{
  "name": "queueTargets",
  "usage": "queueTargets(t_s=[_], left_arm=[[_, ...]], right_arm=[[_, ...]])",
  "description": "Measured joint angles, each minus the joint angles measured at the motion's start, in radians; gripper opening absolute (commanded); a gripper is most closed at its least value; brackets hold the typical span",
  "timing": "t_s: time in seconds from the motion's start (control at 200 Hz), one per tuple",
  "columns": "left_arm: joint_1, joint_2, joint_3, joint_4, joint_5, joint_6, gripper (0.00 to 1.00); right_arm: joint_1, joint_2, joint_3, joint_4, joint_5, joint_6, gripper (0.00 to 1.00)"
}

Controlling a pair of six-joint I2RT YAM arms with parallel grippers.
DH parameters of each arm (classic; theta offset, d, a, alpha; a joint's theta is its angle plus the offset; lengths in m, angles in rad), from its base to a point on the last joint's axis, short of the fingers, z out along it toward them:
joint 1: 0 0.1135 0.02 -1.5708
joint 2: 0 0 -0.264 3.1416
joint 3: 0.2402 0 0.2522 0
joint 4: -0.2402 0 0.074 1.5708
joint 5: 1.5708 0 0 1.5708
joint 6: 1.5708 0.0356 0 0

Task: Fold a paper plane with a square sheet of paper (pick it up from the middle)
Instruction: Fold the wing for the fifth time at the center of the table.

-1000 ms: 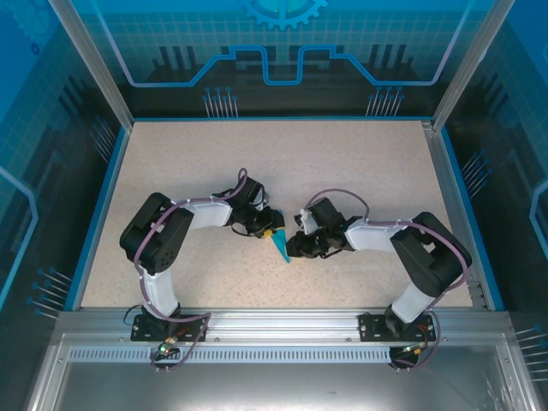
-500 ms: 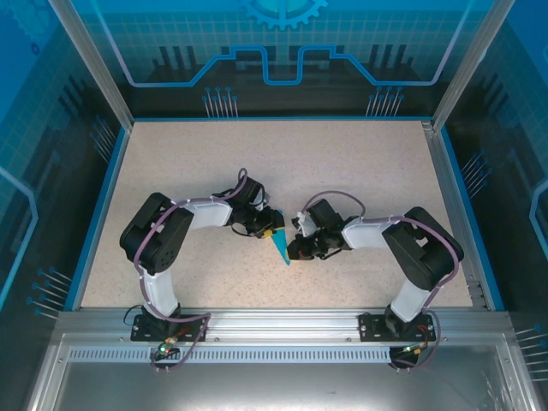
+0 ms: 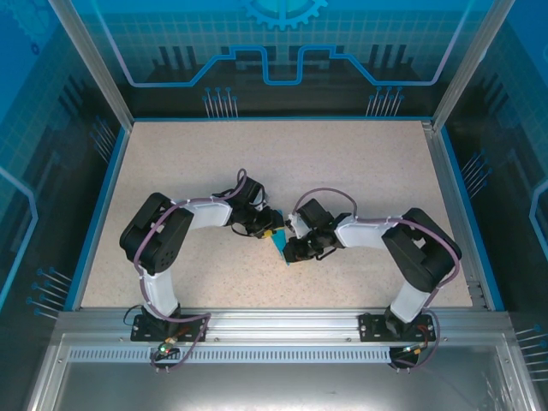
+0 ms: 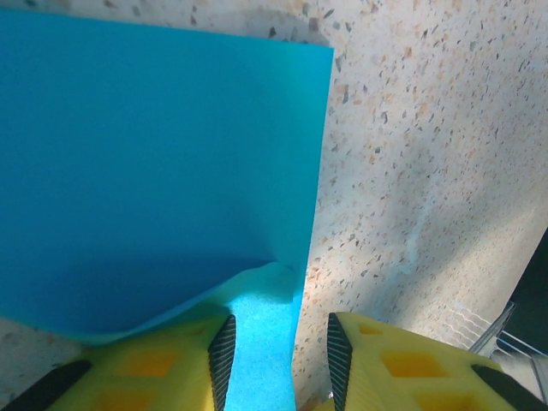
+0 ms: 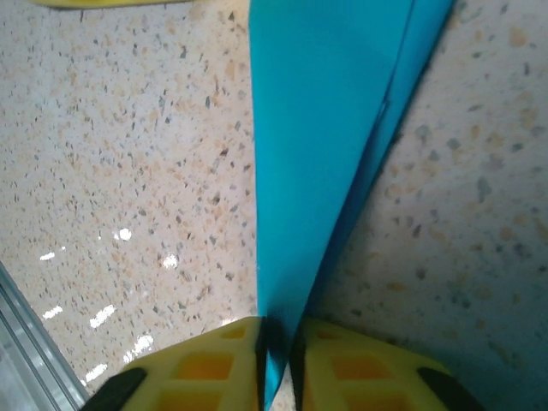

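Observation:
The paper plane (image 3: 281,246) is a narrow folded cyan dart lying on the speckled table between both grippers. In the left wrist view its broad folded panel (image 4: 154,171) lies flat. One flap curls up over my left finger (image 4: 150,364), and a lower strip lies in the gap. My left gripper (image 4: 278,351) (image 3: 271,233) stands partly open at the plane's far end. In the right wrist view the plane (image 5: 325,128) tapers to a point that runs between my jaws. My right gripper (image 5: 276,342) (image 3: 290,249) is shut on that pointed end.
The speckled table (image 3: 282,163) is bordered by a blue rim (image 3: 98,205) and glass walls. A metal rail (image 3: 282,330) carrying the arm bases runs along the near edge. A yellow finger of the left gripper (image 5: 111,2) shows at the top of the right wrist view.
My right arm has shifted left, closer over the paper plane, and now covers more of it. The left arm has stayed put.

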State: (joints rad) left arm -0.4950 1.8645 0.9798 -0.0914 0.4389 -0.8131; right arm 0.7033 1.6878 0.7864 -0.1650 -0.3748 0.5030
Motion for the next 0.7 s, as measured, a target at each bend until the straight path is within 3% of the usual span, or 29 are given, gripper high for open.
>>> queueTargets(t_s=[0.205, 0.32, 0.49, 0.7], left_arm=[[0.000, 0.000, 0.000, -0.001, 0.000, 0.000, 0.38], [0.000, -0.001, 0.000, -0.001, 0.000, 0.000, 0.38], [0.000, -0.001, 0.000, -0.001, 0.000, 0.000, 0.38], [0.000, -0.001, 0.000, -0.001, 0.000, 0.000, 0.38]], right_arm=[[-0.013, -0.122, -0.042, -0.049, 0.001, 0.064, 0.27], [-0.049, -0.153, -0.055, 0.024, -0.023, 0.128, 0.23], [-0.061, -0.047, -0.055, 0.206, -0.120, 0.258, 0.11], [-0.063, 0.040, -0.055, 0.323, -0.162, 0.366, 0.10]])
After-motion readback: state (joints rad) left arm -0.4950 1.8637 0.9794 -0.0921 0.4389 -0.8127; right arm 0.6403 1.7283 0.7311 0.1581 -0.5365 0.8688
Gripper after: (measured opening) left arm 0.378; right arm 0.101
